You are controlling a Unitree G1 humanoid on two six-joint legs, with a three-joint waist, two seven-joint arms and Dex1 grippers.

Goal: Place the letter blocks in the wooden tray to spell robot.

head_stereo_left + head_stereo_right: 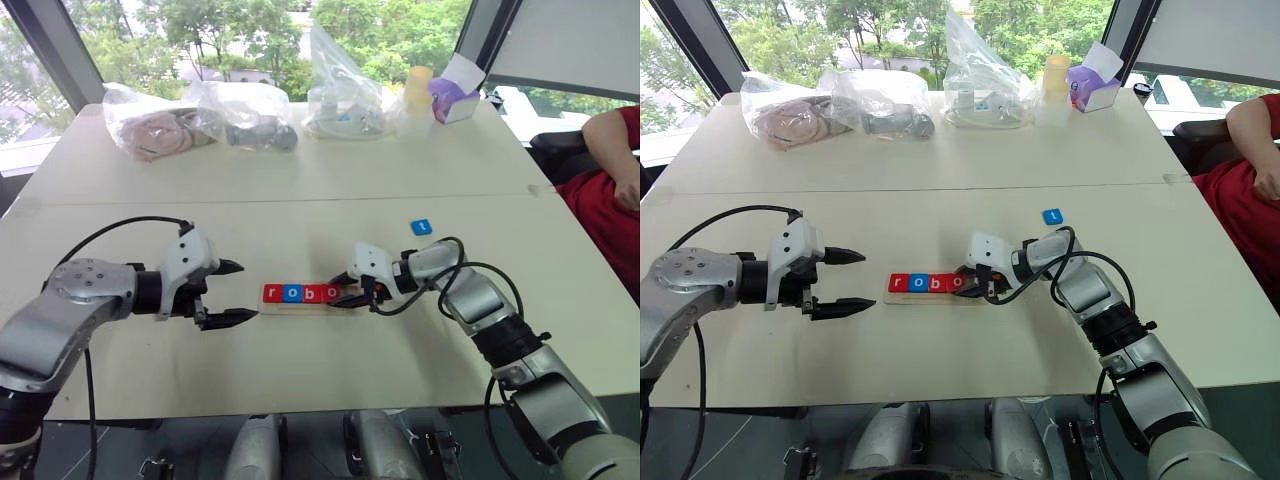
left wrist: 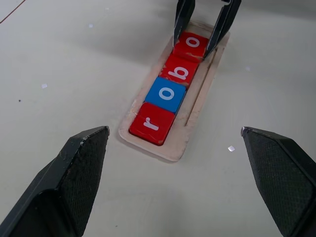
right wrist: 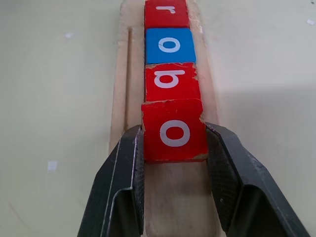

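The long, narrow light-wood tray with a raised rim lies on the white table in front of you, between the two arms. Four flat square letter blocks sit in it in a row: a red block marked r, a blue block marked o, a red block marked b and a red block marked o. The first three lie flat and touch one another. The fourth touches the b block. In the right wrist view the tray slot beyond it is bare wood.

Your right gripper is clamped on the fourth block, the red o, with one black finger pressed against each side edge. It reaches the tray from the tray's right end, angled downward.

Your left gripper hovers just beside the tray's left end, near the r block, touching nothing. Its two black fingers stand wide apart.

The fifth block, a small blue square marked t, lies flat on the table, well apart from the tray, behind your right gripper.

Along the far edge of the table you see clear plastic bags with contents, a pale yellow bottle and a purple-and-white box. A person in a red top sits at the table's right side.
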